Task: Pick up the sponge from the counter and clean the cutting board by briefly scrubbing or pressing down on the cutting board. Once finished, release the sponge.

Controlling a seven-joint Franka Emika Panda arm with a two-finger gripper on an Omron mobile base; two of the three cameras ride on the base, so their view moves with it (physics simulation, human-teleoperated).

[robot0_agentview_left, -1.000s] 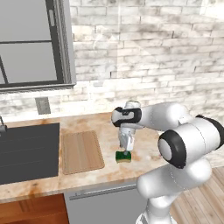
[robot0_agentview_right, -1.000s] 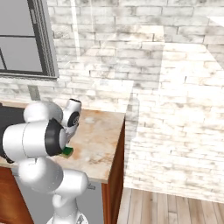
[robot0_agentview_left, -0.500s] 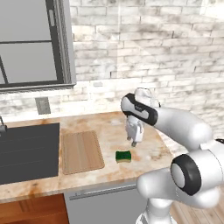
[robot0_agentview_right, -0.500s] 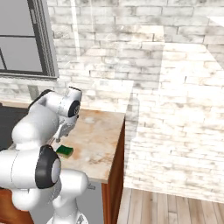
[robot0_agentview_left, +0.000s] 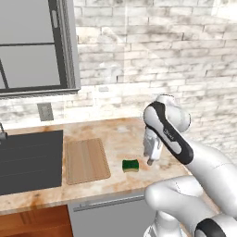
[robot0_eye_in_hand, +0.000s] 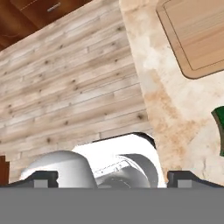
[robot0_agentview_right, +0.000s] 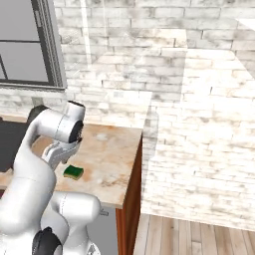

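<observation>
The sponge [robot0_agentview_left: 131,165], green on top with a yellow edge, lies flat on the counter [robot0_agentview_left: 120,134] just right of the cutting board [robot0_agentview_left: 85,159]. It touches neither the board nor my hand. My gripper [robot0_agentview_left: 151,159] hangs a little to the right of the sponge, pointing down, jaws open with nothing between them. From the right base view the sponge [robot0_agentview_right: 73,172] sits below the gripper [robot0_agentview_right: 56,158]. In the hand view a corner of the cutting board [robot0_eye_in_hand: 199,35] shows at upper right. The sponge [robot0_eye_in_hand: 219,127] is cut by the right edge, and the fingertips [robot0_eye_in_hand: 41,177] stand wide apart.
A dark sink basin [robot0_agentview_left: 28,159] is set into the counter left of the board. The brick wall [robot0_agentview_left: 152,60] and a window [robot0_agentview_left: 32,46] rise behind. The counter [robot0_agentview_right: 112,154] ends at a side panel on the right, with wooden floor [robot0_agentview_right: 199,234] beyond.
My hand has lifted off the sponge and swung to its right, and the elbow has swung low. The sponge has stayed where it lay, beside the board.
</observation>
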